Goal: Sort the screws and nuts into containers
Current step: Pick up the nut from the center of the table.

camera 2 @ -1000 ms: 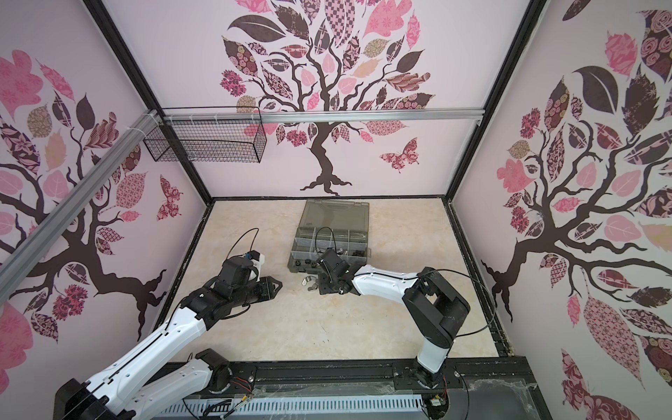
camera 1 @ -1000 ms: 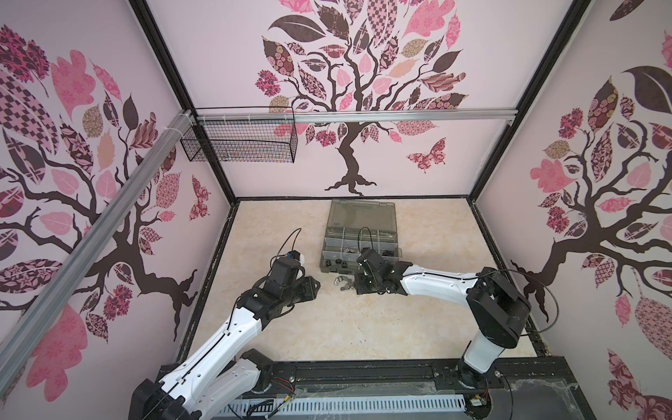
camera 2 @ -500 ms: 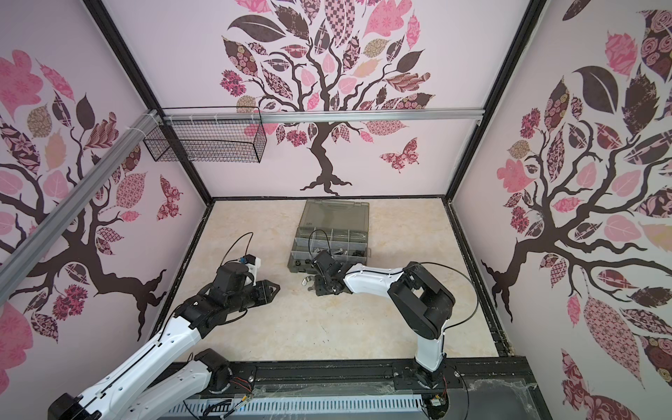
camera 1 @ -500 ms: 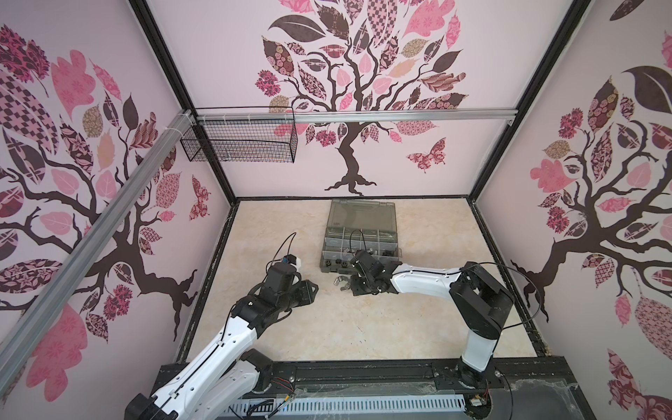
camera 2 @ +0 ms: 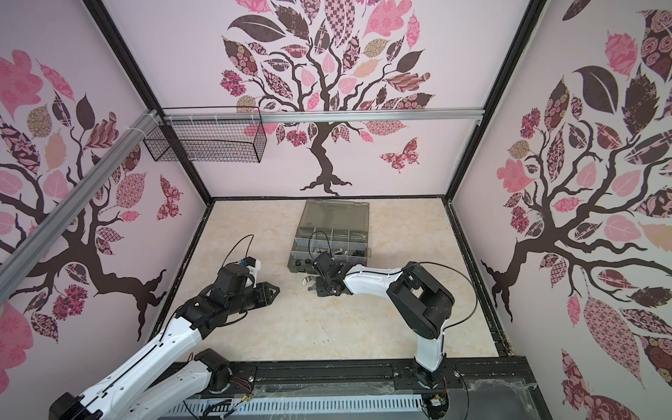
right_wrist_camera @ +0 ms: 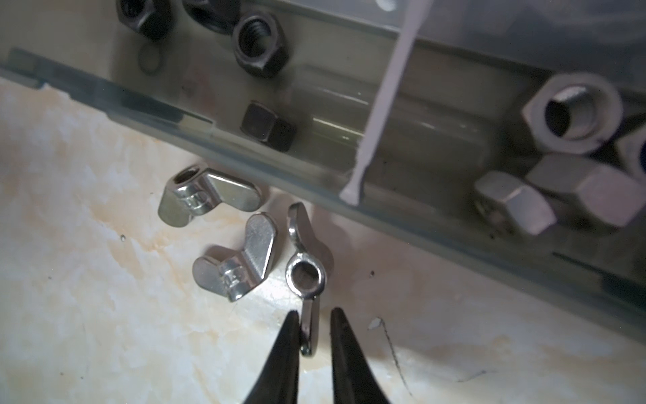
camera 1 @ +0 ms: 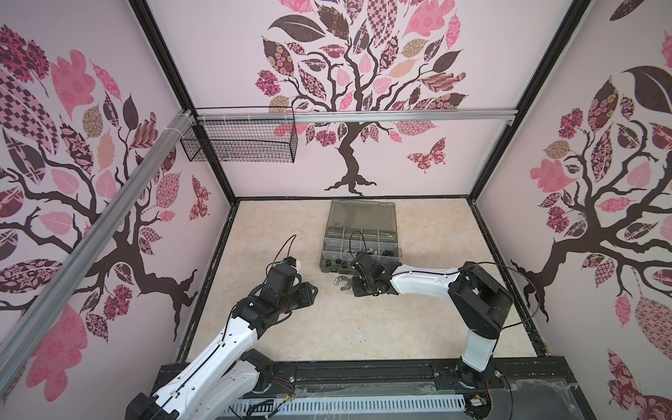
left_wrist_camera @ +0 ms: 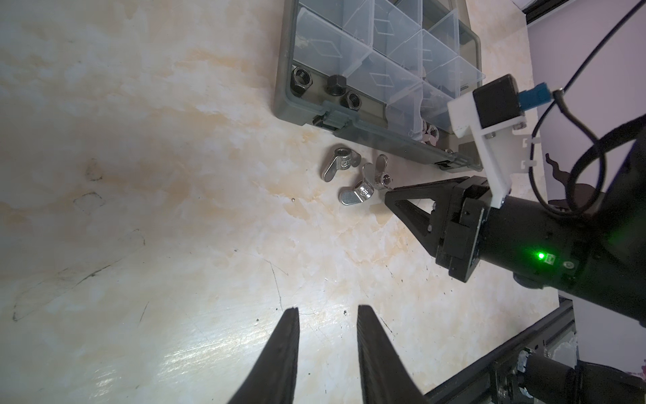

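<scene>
In both top views, the smoky translucent organizer case (camera 1: 336, 268) is seen open toward the back of the cream marbled table (camera 1: 345, 334), with broad bare surface in front. The right gripper (camera 1: 343, 286) is lowered at the case's front edge. The left gripper (camera 1: 312, 291) is held apart from it.

In the left wrist view, the left gripper's (left_wrist_camera: 328, 309) tapered black jaws are parted narrowly and empty.

In the right wrist view, the right gripper's (right_wrist_camera: 316, 314) jaws are drawn narrow on one flat ear of a shiny wing nut (right_wrist_camera: 306, 276). Two more wing nuts (right_wrist_camera: 241, 267) lie just beside it, by the case wall. Black hex nuts (right_wrist_camera: 260, 42) and silver hex nuts (right_wrist_camera: 573, 112) are held in adjoining compartments.
</scene>
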Available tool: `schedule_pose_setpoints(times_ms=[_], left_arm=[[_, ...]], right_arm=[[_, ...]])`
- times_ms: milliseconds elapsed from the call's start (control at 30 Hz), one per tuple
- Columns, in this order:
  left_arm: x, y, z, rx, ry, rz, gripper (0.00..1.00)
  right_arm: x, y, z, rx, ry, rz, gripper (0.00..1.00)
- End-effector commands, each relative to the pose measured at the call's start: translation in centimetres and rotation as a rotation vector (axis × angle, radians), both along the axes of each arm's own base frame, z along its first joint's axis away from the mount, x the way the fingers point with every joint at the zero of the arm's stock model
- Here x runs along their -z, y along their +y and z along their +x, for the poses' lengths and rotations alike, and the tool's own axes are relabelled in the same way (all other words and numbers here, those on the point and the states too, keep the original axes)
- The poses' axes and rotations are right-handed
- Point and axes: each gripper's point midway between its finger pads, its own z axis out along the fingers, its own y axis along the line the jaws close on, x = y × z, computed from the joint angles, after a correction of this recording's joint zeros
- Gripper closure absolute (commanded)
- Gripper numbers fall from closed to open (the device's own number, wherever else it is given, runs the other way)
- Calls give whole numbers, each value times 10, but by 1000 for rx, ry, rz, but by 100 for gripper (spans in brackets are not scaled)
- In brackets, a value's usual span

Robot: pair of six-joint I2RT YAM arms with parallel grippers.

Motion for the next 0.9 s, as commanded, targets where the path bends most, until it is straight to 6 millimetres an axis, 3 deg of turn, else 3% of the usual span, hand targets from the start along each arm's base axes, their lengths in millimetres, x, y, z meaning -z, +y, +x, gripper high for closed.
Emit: schedule_pose_setpoints(times_ms=[0, 100, 367, 533, 667, 867], left_arm=[[9, 3, -2, -9, 9, 4, 68], [10, 2, -2, -6, 18, 2, 68], [7, 1, -2, -1, 7, 1, 68], [5, 1, -1, -6, -5, -7, 68], [5, 0, 0, 8, -6, 3, 68], [6, 0, 0, 4, -2, -1, 68]], right_arm=[[11, -7, -6, -11, 16, -44, 92], [10, -8, -8, -17, 14, -37, 100], [0, -10, -14, -27, 6, -10, 100], [-18, -12, -20, -45, -6, 9, 100], [-44, -13, -32, -82, -53, 90, 100], [-67, -37, -43, -60, -106, 98, 100]])
